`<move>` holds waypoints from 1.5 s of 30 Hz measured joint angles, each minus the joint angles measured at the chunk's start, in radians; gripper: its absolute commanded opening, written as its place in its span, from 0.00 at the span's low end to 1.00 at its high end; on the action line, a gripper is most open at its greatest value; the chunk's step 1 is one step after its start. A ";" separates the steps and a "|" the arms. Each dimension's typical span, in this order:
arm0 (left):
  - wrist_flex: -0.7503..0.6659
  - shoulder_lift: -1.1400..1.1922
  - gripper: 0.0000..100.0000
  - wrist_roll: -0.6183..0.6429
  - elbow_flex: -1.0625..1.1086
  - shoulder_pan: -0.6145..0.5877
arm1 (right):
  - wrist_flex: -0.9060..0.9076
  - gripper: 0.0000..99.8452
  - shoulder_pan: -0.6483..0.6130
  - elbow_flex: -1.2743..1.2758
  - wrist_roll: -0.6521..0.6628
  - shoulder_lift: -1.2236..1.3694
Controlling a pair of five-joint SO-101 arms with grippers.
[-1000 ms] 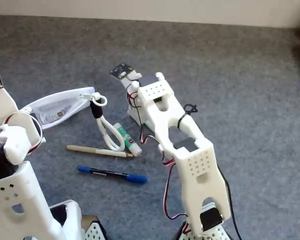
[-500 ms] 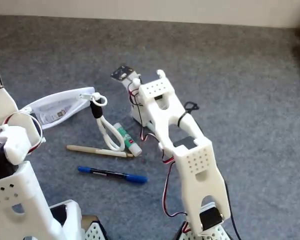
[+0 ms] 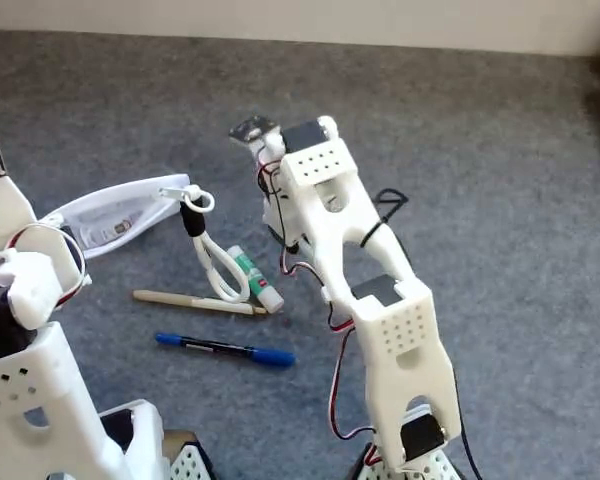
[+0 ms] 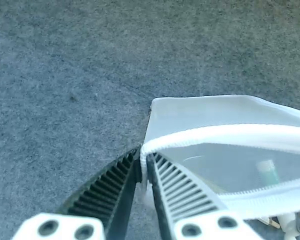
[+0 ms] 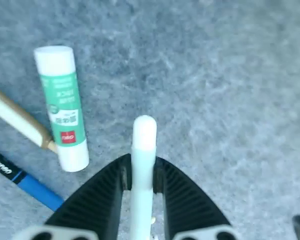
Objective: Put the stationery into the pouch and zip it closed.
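At the left, the left gripper [image 4: 142, 172] pinches the open pouch [image 4: 225, 120] by its left end. To its right the glue stick [image 3: 255, 280], wooden pencil [image 3: 190, 300] and blue pen [image 3: 225, 349] lie loose on the carpet [image 3: 500, 150]; right of them the right gripper [image 5: 140, 172], clamped on a white stick-shaped item [image 5: 143, 145], has risen off the carpet over the last second; it probably has its first piece and can start carrying it to the pouch.

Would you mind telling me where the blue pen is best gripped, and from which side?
Grip the blue pen at mid-barrel, coming straight down with jaws across its length: it lies flat on the carpet, clear of the wooden pencil, so both long sides look free.
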 measured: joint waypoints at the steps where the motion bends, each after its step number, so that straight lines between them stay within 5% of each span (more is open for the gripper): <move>1: 0.000 0.000 0.01 0.000 0.000 0.000 | 0.000 0.00 0.000 0.000 -0.002 -0.020; 30: 0.000 0.000 0.01 0.000 0.000 0.000 | -0.003 0.00 -0.092 0.454 -0.049 -0.842; 45: -0.002 0.000 0.01 0.000 0.000 0.000 | -0.494 0.00 -0.150 0.876 -0.287 -1.355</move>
